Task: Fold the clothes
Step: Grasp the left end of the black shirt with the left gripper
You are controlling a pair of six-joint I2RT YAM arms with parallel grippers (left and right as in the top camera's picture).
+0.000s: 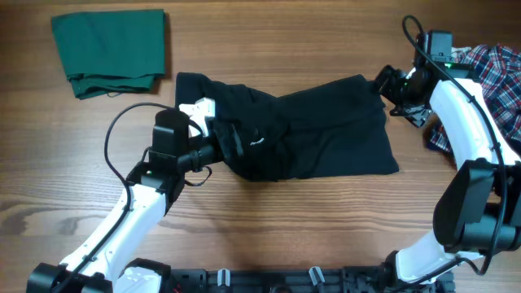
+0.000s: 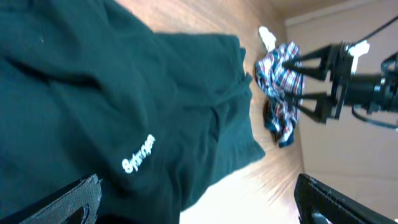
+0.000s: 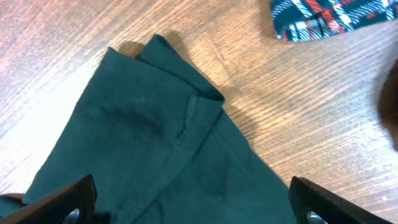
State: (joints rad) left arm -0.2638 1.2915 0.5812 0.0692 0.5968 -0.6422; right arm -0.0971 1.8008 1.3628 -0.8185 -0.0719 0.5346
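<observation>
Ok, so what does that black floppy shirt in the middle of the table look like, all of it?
The black short-sleeved shirt is soft fabric, crumpled and partly folded over itself, lying on the wooden table. Small white lettering shows on it. The open left gripper is over its left end, the open right gripper by its far right corner.

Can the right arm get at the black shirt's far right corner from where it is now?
Probably yes. The right hand hangs open right over that corner of the black shirt. Nothing lies on the corner, and the plaid shirt sits apart from it on the wood.
</observation>
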